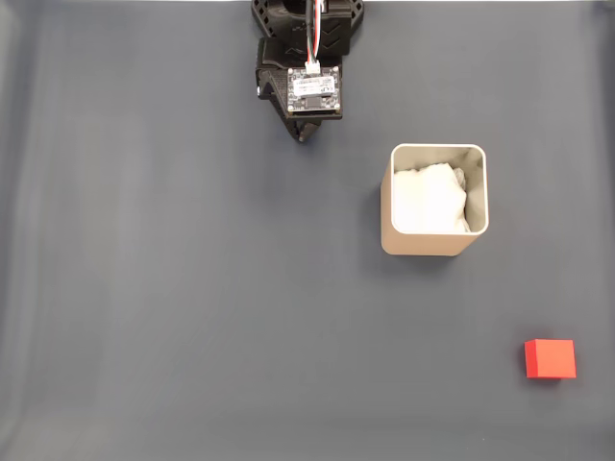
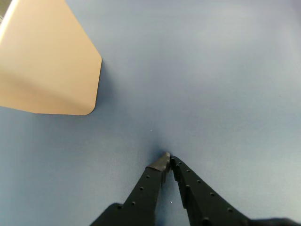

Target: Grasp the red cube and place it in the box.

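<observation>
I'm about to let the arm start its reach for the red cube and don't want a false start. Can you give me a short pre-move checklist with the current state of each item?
1. Red cube in plain sight and unobstructed on the mat, lower right of the fixed view: ok.
2. Gripper empty: ok, nothing sits between the fingertips in the wrist view.
3. Gripper open for a grasp: not ok, the fingertips are together; open before descending.
4. Box upright with its mouth open: ok, white wadding shows inside.
5. Path to the cube: cannot tell for sure; the box stands between arm and cube, so swing around or over it.
6. Gripper near the cube: not ok, it is parked at the top of the fixed view.
</observation>
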